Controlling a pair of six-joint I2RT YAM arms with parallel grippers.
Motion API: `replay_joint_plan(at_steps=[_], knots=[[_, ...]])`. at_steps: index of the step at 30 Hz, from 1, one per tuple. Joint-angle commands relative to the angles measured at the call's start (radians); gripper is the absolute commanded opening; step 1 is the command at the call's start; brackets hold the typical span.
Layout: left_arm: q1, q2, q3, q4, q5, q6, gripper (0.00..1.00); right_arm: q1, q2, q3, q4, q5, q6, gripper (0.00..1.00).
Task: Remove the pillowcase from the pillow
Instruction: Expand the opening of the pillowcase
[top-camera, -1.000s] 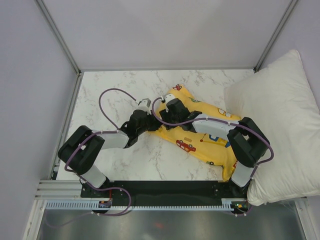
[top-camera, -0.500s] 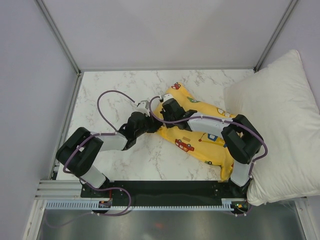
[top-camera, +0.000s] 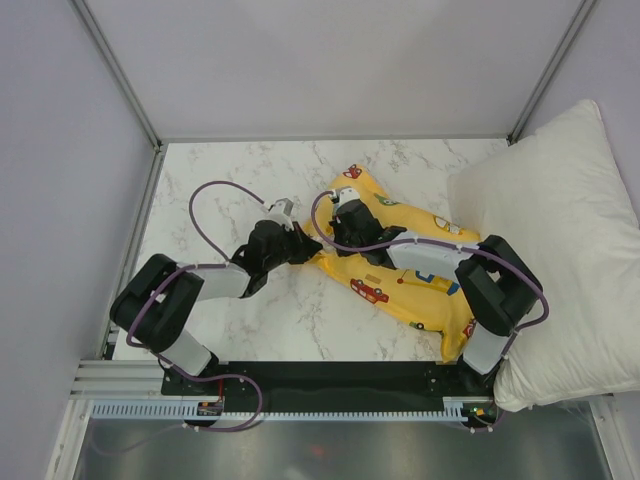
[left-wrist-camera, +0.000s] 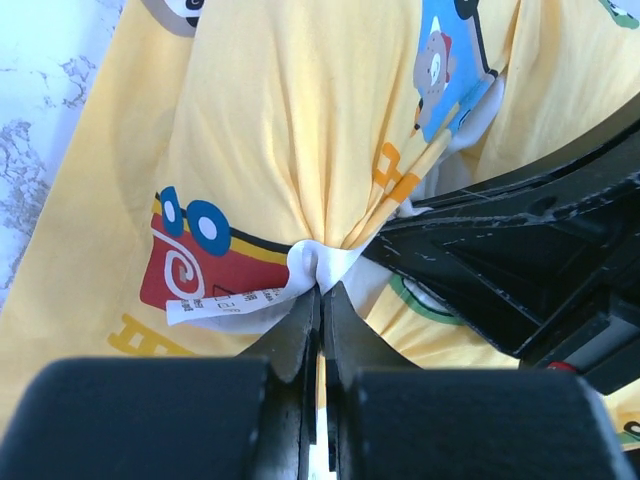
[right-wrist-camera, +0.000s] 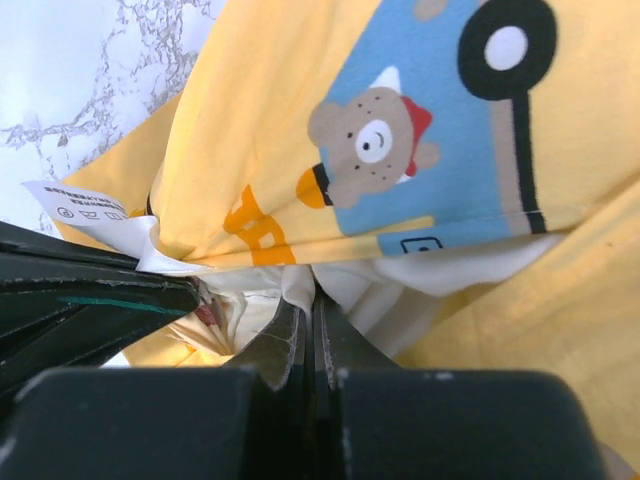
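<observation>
Yellow fabric is bunched between the closed fingers of the left gripper (left-wrist-camera: 320, 288), which pinches the pillowcase (left-wrist-camera: 300, 130) at its white-lined hem. Touching that pinch is a white care label (left-wrist-camera: 225, 300), its print too small to read; the right wrist view shows only small laundry symbols on it. The right gripper (right-wrist-camera: 308, 305) is closed as well, nipping cream fabric of the pillow (right-wrist-camera: 375, 295) where it shows under the case's open edge, just beside the other claw. Printed above is a bear on a blue vehicle.

From above, both claws meet at the case's left end, near the middle of the table (top-camera: 230, 170). The cased pillow stretches from there toward the near right corner. The tabletop is white marble-patterned, enclosed by pale grey walls and metal frame posts. A large white pillow (top-camera: 560, 230) overhangs the right edge.
</observation>
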Motion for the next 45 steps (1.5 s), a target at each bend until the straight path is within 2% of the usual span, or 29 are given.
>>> replay_joint_plan(at_steps=[1,13,18,22,26,29,30,31,32,35,39,45], knots=[[0.093,-0.009,-0.068,-0.283,-0.116,0.035,0.02,-0.142,-0.026,-0.082,-0.219,0.304,-0.064,0.00],[0.158,-0.029,-0.087,-0.313,-0.119,0.043,0.02,-0.179,-0.080,-0.114,-0.206,0.303,-0.072,0.00],[0.141,-0.063,-0.050,-0.320,-0.082,0.040,0.02,-0.174,-0.099,-0.122,-0.163,0.189,-0.069,0.00],[0.042,-0.155,0.025,-0.352,-0.134,0.058,0.02,-0.151,-0.114,-0.143,-0.108,0.108,-0.061,0.00],[-0.132,-0.172,0.125,-0.357,-0.223,0.069,0.02,-0.136,-0.154,-0.168,-0.075,0.059,-0.035,0.00],[-0.195,-0.134,0.181,-0.348,-0.286,0.052,0.12,-0.122,-0.171,-0.174,-0.071,0.054,-0.020,0.00],[-0.199,-0.121,0.194,-0.348,-0.300,0.045,0.24,-0.119,-0.175,-0.175,-0.069,0.051,-0.017,0.00],[-0.199,-0.104,0.206,-0.348,-0.301,0.036,0.29,-0.110,-0.178,-0.178,-0.069,0.050,-0.012,0.00],[-0.201,-0.074,0.229,-0.349,-0.304,0.022,0.39,-0.108,-0.189,-0.186,-0.065,0.051,-0.009,0.00],[-0.206,-0.028,0.258,-0.353,-0.340,-0.003,0.48,-0.096,-0.211,-0.206,-0.058,0.043,0.003,0.00],[-0.215,0.040,0.277,-0.324,-0.320,-0.027,0.54,-0.084,-0.235,-0.232,-0.045,0.040,0.011,0.00],[-0.259,0.058,0.275,-0.291,-0.355,-0.044,0.56,-0.081,-0.237,-0.255,-0.028,0.036,0.011,0.00]])
